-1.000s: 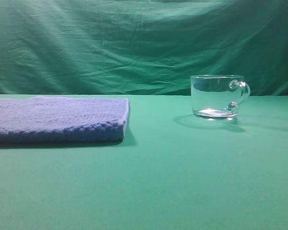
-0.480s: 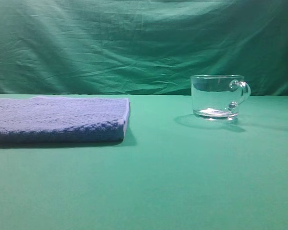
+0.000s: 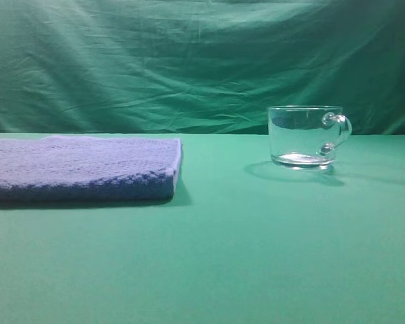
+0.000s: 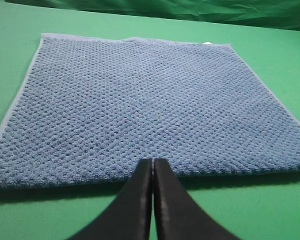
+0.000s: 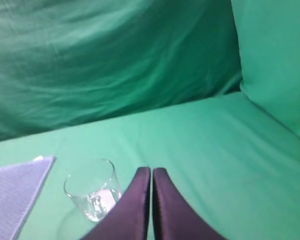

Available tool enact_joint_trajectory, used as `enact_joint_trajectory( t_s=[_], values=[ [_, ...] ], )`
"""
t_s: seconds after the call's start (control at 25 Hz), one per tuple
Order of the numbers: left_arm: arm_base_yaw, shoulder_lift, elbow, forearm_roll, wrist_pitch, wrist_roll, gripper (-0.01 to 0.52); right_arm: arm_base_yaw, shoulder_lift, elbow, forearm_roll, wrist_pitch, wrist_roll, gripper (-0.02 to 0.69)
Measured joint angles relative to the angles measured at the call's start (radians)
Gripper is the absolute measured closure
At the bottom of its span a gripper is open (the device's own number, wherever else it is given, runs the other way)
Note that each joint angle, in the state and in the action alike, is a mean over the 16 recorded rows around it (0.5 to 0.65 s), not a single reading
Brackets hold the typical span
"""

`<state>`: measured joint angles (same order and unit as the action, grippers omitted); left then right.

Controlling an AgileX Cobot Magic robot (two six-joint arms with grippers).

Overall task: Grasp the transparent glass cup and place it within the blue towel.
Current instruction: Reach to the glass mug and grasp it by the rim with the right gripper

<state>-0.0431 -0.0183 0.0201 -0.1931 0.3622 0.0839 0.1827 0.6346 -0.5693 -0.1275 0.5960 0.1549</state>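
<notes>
1. Exterior high view: the transparent glass cup [image 3: 302, 136] stands upright on the green table cloth [image 3: 229, 256], right of the middle, with its loop handle turned to the right. The blue towel [image 3: 81, 169] lies flat on the left, its near right corner facing the cup, and the two are well apart with bare cloth between them. A wrinkled green backdrop [image 3: 189, 61] hangs behind. Neither arm shows in this view.

2. Left wrist view: the left gripper [image 4: 153, 165] has its two dark fingers pressed together, tip to tip, with nothing between them. The tips sit just in front of the near edge of the blue towel [image 4: 140, 100], which spreads out flat ahead (its knobbly weave is plain to see). I cannot tell whether the tips touch the cloth below.

3. Right wrist view: the right gripper [image 5: 151, 172] is likewise closed, its fingers meeting along a thin seam and holding nothing. The transparent glass cup [image 5: 92, 189] stands upright just to the left of the fingers, handle turned toward the camera, not touched. A corner of the blue towel [image 5: 15, 195] shows at the far left (paler here), apart from the cup.
</notes>
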Motion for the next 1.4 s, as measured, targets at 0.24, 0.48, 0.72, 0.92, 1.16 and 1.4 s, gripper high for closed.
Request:
enact_joint_trajectory(
  t_s=[0.24,0.48,0.72,0.92,1.16,1.4],
  values=[
    [0.000,0.000,0.000,0.000,0.000,0.000,0.514,0.067,0.272,-0.156,0.025,0.116,-0.102,0.650],
    [0.000,0.000,0.000,0.000,0.000,0.000,0.514,0.131,0.540,-0.304,0.059,0.185,-0.185,0.512],
    [0.000,0.000,0.000,0.000,0.000,0.000,0.514,0.177,0.772,-0.411,0.083,0.196,-0.253,0.273],
    [0.000,0.000,0.000,0.000,0.000,0.000,0.514,0.204,0.919,-0.462,0.090,0.157,-0.291,0.109],
    [0.000,0.000,0.000,0.000,0.000,0.000,0.514,0.213,1.042,-0.497,0.092,0.067,-0.297,0.088],
    [0.000,0.000,0.000,0.000,0.000,0.000,0.514,0.213,1.104,-0.516,0.093,-0.025,-0.297,0.255]
  ],
)
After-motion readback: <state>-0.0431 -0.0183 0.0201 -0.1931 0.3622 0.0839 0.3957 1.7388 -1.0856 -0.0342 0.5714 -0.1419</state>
